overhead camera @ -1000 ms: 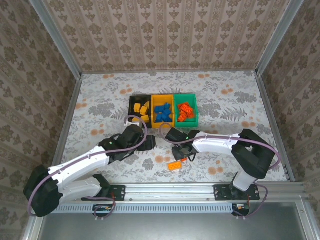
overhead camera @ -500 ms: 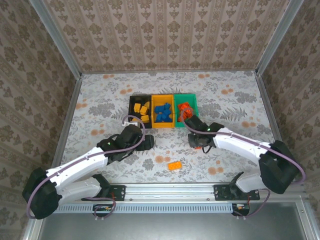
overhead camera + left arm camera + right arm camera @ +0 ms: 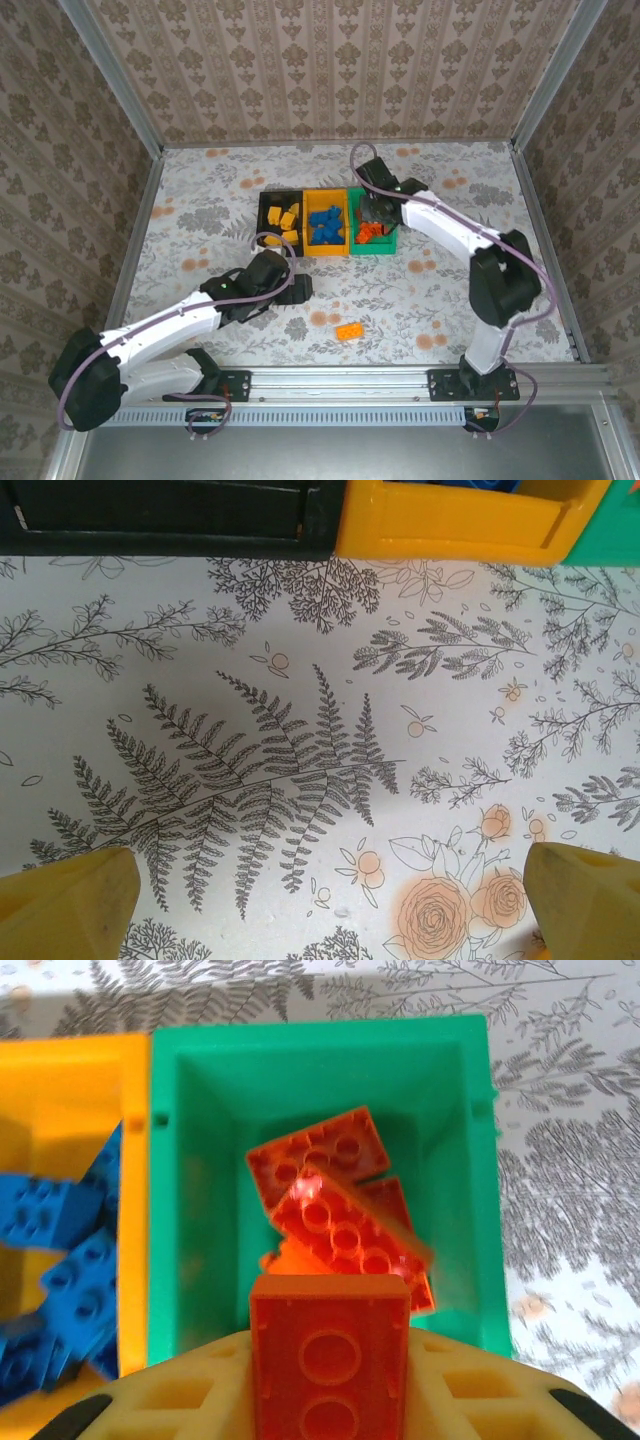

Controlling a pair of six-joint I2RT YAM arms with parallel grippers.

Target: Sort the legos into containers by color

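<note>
a flower-patterned table (image 3: 200, 210) seen from above, with two white robot arms reaching in from its near edge.

on the left, the left gripper (image 3: 298, 288) hangs low over bare tabletop. its jaws are spread as wide as they go, with nothing between them. its yellow fingers (image 3: 65, 900) frame only printed ferns and roses.

just ahead of that gripper stands a row of three bins, touching side by side. the black bin (image 3: 262, 212), ahead and slightly to its left, holds yellow bricks (image 3: 288, 218). the yellow bin (image 3: 327, 193), ahead and slightly to its right, holds blue bricks (image 3: 325, 228).

a loose orange brick (image 3: 350, 331) lies flat on the table, nearer the arm bases than the left gripper and off to its right, well apart from both grippers.

further right, the right gripper (image 3: 374, 212) hovers above the green bin (image 3: 380, 247), the last in the row. its jaws are closed on a red-orange brick (image 3: 330, 1355), pinched between the two yellow pads (image 3: 190, 1395) with its underside facing the wrist camera.

directly below that gripper, inside the green bin, lies a heap (image 3: 335, 1210) of more red-orange pieces, some tilted across each other. the blue bricks sit just to the gripper's left.
</note>
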